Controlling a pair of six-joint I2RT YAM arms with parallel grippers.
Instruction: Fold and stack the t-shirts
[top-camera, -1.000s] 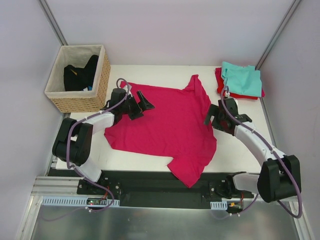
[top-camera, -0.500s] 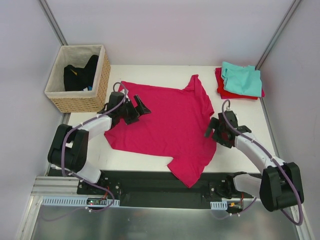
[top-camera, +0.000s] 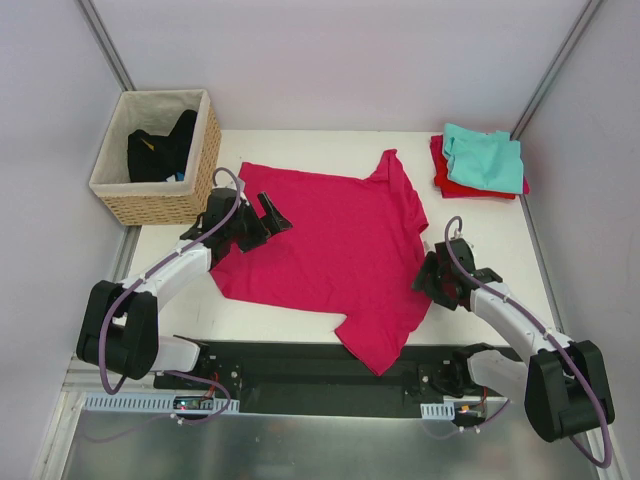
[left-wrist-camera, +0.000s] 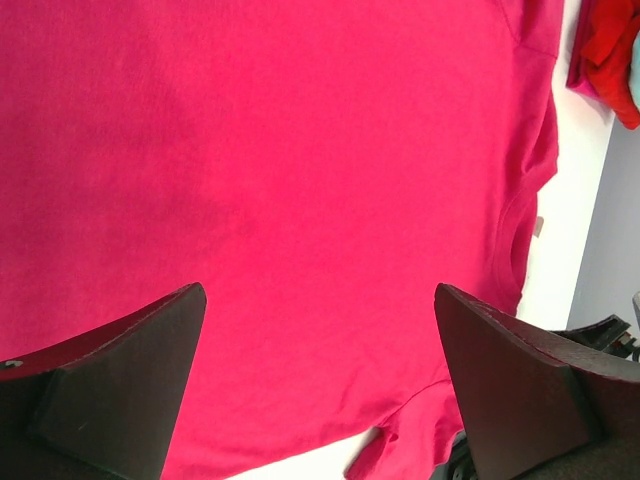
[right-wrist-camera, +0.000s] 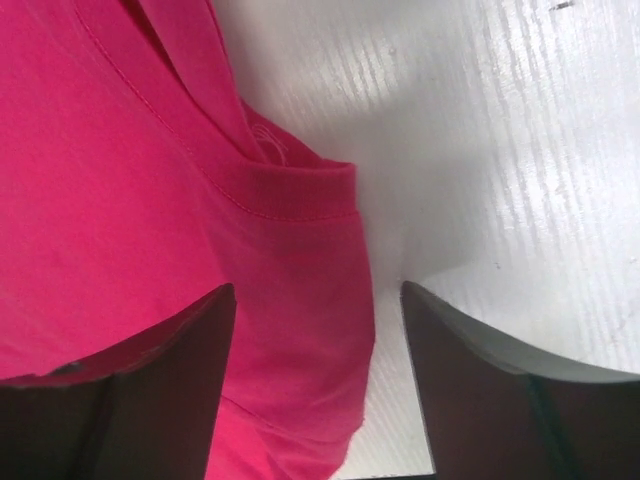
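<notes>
Pink t-shirt (top-camera: 340, 250): it lies flat and open in the middle of the table (top-camera: 300, 145). Its bottom hem is to the left and its neck hole is to the right, so its long way runs from side to side.

Left fingers (left-wrist-camera: 110, 390): they are spread wide and hold nothing. They hang over the left part of the shirt, just inside the hem, and pink cloth fills most of the view under them.

Right fingers (right-wrist-camera: 480, 400): they are spread wide too and hold nothing. They are low over the right edge of the shirt. A stitched edge (right-wrist-camera: 290, 190) sits right between them, and it looks like the collar. There is pink cloth on one side of it and bare table on the other.

Who is nearer: each arm has its own end. The left arm (top-camera: 175, 265) is by the hem end, and the right arm (top-camera: 510, 310) is by the neck and sleeve end.

Next move, a guess: the right fingers only need to go down and close, since the edge is already in the gap. The left fingers are over the middle of the cloth — not over an edge — so they may need to slide out toward the hem.

Folded pile: the teal t-shirt (top-camera: 485, 158) lies on the red t-shirt (top-camera: 440, 170) at the far right corner, well apart from the pink one.

Basket (top-camera: 165, 205): it is at the far left, with dark cloth inside.
</notes>
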